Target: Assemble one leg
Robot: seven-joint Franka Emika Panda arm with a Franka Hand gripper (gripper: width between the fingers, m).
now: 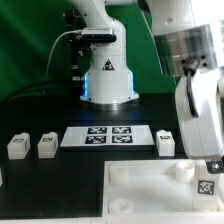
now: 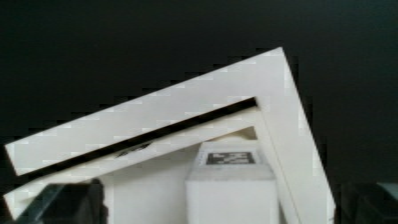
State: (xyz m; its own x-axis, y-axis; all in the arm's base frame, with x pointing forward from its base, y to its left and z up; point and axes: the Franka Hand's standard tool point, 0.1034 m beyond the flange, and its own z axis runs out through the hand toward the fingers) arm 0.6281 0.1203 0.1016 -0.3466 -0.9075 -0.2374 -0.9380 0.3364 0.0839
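Leg (image 2: 228,175) between spread fingers (image 2: 54,205)

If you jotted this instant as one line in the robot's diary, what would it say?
pincer: open, holds nothing | leg: upright at tabletop corner | spare legs: beside marker board | step: leg released
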